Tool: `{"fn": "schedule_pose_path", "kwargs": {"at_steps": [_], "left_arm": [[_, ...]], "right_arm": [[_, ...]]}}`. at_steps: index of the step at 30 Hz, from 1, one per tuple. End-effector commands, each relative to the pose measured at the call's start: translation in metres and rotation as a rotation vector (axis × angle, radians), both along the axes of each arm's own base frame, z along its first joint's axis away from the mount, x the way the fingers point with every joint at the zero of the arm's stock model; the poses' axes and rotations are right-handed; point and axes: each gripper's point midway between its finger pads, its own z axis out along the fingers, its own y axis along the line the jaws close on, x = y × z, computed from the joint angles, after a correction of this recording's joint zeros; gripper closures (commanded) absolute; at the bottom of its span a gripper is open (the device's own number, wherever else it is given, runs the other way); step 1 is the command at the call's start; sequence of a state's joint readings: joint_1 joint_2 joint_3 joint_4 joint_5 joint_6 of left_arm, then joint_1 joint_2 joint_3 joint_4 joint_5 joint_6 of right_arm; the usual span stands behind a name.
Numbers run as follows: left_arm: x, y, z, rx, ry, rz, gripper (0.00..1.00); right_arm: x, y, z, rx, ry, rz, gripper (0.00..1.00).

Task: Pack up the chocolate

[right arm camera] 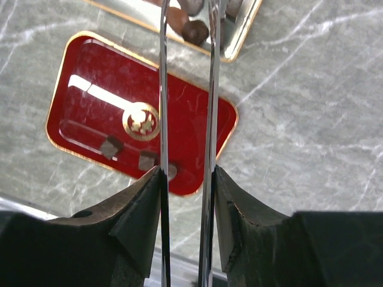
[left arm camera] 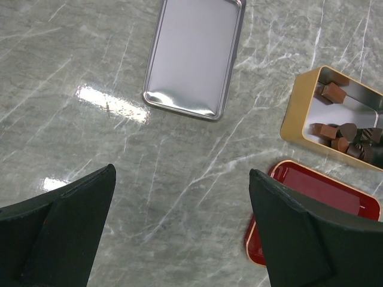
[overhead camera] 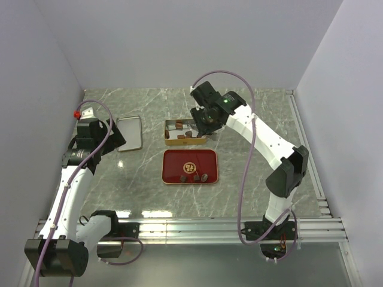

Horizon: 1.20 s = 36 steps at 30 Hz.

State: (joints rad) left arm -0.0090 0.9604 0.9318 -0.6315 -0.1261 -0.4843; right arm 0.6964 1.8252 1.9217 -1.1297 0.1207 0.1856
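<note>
Right wrist: right gripper [right arm camera: 187, 173] fingers clamped on the tongs [right arm camera: 163, 89], tips over the gold tin [right arm camera: 242, 42] toward the far edge of the surface [right arm camera: 311, 119]. I see chocolate [right arm camera: 195, 31] in the tin, three more pieces [right arm camera: 111, 146] on the red tray [right arm camera: 90, 113] just nearer. Left gripper [left arm camera: 182, 173] fingers apart, holding nothing, near the lid [left arm camera: 194, 57] toward the left edge.

Marble table [overhead camera: 179, 200], white walls [overhead camera: 179, 42]
</note>
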Motion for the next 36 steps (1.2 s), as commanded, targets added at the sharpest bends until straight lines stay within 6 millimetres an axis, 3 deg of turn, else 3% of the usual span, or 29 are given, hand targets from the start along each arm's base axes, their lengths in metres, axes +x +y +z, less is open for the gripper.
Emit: {"fn": "schedule_pose_path", "kwargs": {"at_steps": [1, 5, 13, 19, 25, 30, 36], "left_arm": [[0.010, -0.003, 0.021, -0.020, -0.081, -0.009, 0.01], [0.013, -0.004, 0.021, -0.023, -0.087, -0.010, 0.00], [0.018, -0.006, 0.022, -0.032, -0.095, -0.021, 0.01], [0.021, -0.007, 0.023, -0.035, -0.095, -0.025, 0.01], [0.019, -0.006, 0.024, -0.038, -0.091, -0.016, 0.00], [0.015, -0.006, 0.020, -0.039, -0.076, -0.012, 0.01], [0.014, -0.005, 0.020, -0.045, -0.074, -0.002, 0.00]], "right_arm": [[-0.020, -0.018, 0.036, 0.056, -0.048, -0.013, 0.55], [-0.042, -0.032, 0.039, 0.067, -0.033, -0.023, 0.56], [-0.083, -0.053, 0.019, 0.060, 0.036, -0.051, 0.56], [-0.114, -0.058, 0.006, 0.054, 0.091, -0.026, 0.56], [-0.148, -0.054, -0.003, 0.042, 0.142, 0.064, 0.56], [-0.160, -0.048, -0.001, 0.018, 0.151, 0.138, 0.55], [-0.168, -0.022, 0.002, 0.025, 0.165, 0.233, 0.55]]}}
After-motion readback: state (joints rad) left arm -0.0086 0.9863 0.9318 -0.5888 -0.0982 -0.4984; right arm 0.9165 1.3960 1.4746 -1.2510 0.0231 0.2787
